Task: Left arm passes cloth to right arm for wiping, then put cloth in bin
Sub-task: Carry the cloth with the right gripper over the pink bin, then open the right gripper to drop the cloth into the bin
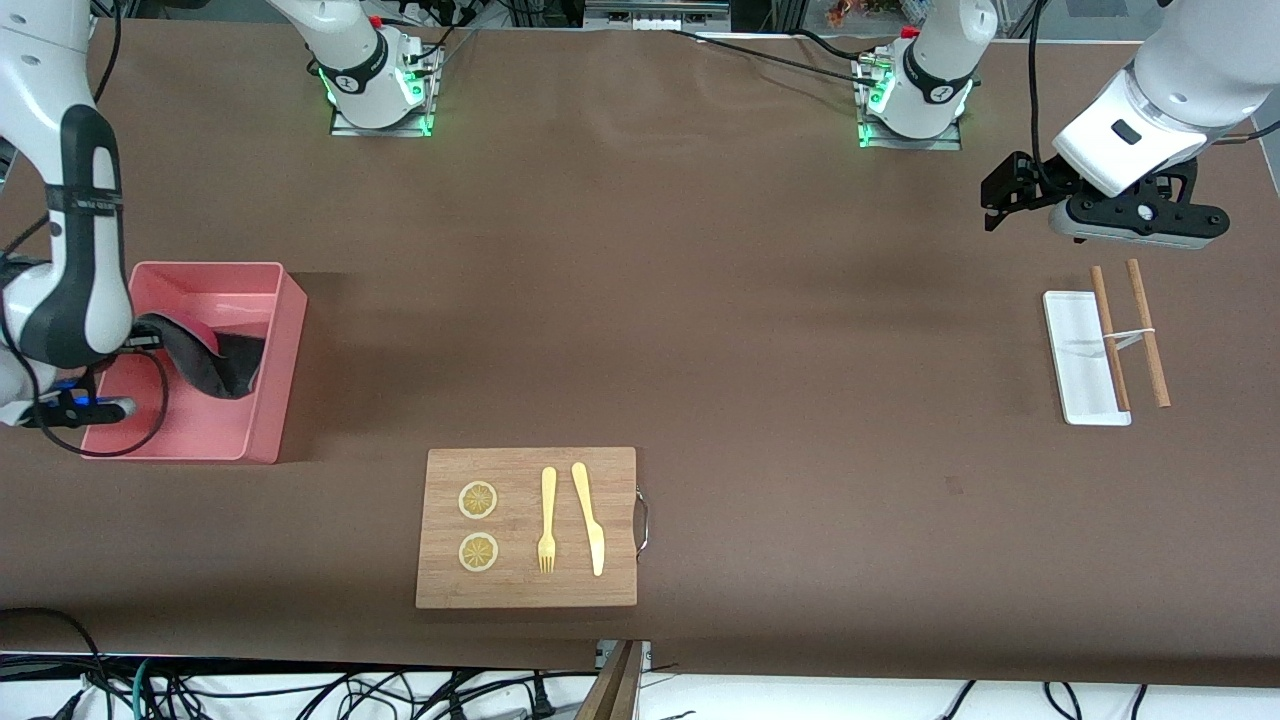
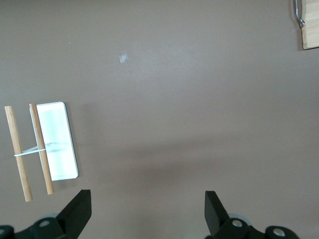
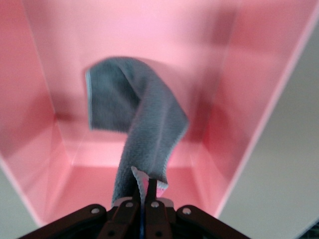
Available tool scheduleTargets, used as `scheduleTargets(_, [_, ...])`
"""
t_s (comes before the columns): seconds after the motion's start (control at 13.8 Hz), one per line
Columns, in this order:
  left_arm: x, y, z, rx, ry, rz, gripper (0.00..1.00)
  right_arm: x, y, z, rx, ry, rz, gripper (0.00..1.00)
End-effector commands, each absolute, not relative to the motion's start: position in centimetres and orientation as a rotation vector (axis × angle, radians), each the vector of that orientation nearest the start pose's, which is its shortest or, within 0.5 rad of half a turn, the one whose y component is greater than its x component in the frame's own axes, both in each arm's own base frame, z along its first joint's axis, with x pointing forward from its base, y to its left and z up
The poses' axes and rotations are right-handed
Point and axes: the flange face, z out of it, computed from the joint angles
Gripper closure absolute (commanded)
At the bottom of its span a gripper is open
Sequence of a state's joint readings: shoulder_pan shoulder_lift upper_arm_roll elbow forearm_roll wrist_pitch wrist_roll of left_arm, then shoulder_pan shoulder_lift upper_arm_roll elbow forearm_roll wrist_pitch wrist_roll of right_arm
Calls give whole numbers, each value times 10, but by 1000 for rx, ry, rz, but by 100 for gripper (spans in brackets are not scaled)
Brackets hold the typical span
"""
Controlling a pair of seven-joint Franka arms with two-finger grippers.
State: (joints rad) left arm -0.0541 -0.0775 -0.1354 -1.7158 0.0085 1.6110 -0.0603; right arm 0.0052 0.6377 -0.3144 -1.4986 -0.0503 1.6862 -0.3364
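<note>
Bin (image 1: 275, 350) is sat at the right arm's end of the table, and cloth (image 1: 215, 362) is dangled into it, pinched by right gripper (image 3: 143, 199). Left gripper (image 2: 147, 209) is parked wide open near the white tray (image 1: 1075, 350), waiting.

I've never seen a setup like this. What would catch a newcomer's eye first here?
Probably the pink bin at the right arm's end of the table, where the right gripper dangles a grey cloth inside it. Next, the wooden cutting board nearest the front camera, and the left gripper hanging open over bare table.
</note>
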Motion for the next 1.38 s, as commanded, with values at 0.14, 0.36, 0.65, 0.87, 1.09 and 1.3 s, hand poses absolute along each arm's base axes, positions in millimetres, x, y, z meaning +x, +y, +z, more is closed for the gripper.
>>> scheduleTargets(0.14, [523, -101, 607, -3110, 229, 35, 0, 633, -177, 256, -3159, -106, 637, 29])
scheduleTargets(0.36, [524, -100, 606, -3110, 227, 38, 0, 640, -172, 299, -3140, -88, 517, 0])
scheduleTargets(0.65, [524, -98, 606, -3112, 225, 38, 0, 637, -149, 392, -3113, -108, 452, 0])
scheduleTargets(0.87, [524, -97, 606, -3112, 222, 38, 0, 620, -108, 467, -3104, -67, 406, 0])
scheduleTargets(1.09, [524, -98, 606, -3112, 225, 38, 0, 604, -64, 528, -3110, -71, 307, 0])
scheduleTargets(1.3, [524, -97, 606, -3112, 220, 38, 0, 593, -29, 565, -3151, -199, 219, 0])
